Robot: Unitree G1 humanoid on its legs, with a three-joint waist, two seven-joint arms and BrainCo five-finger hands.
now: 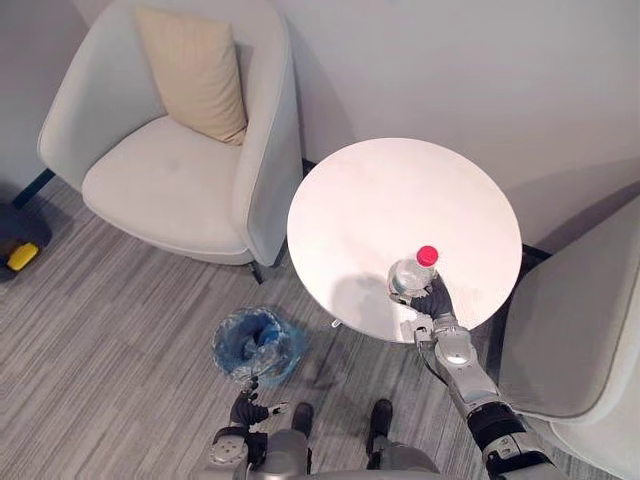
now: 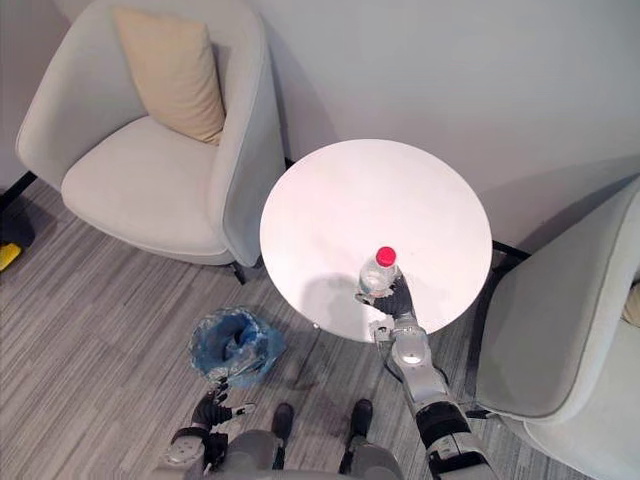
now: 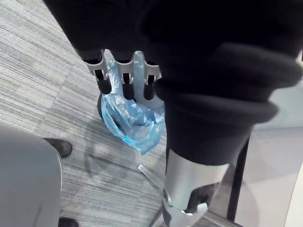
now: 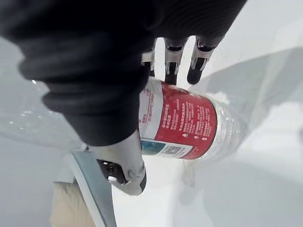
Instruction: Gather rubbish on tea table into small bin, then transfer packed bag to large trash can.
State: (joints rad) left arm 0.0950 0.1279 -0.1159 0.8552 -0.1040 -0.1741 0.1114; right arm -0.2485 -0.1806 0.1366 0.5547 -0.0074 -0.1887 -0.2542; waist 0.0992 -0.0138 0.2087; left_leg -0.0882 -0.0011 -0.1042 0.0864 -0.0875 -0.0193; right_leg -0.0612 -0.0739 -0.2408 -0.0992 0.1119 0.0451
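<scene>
- Left eye view: the bottle (image 1: 410, 272) is standing upright on the tea table (image 1: 400, 190), near its 5 o'clock edge. The right hand (image 1: 433, 300) is closing around its lower part. The small bin (image 1: 258, 345) is sitting off the table's 7 o'clock side, with the left hand (image 1: 247, 410) hanging at the bin's 6 o'clock.
- Right eye view: the bottle is the only rubbish on the table, so I judge the gathering is nearly finishing. Dropping it in and carrying the bag to the large trash can are remaining.
- Left wrist view: the left fingers (image 3: 125, 82) are straight, holding nothing. They are pointing at the blue bag (image 3: 130, 125), which is lying open, not yet packed.
- Right wrist view: this is showing the forming grip that the head views are hiding. The right fingers (image 4: 173, 59) are still nearly straight beside the red label (image 4: 187, 123), and the thumb (image 4: 128, 165) is on the opposite side.
</scene>
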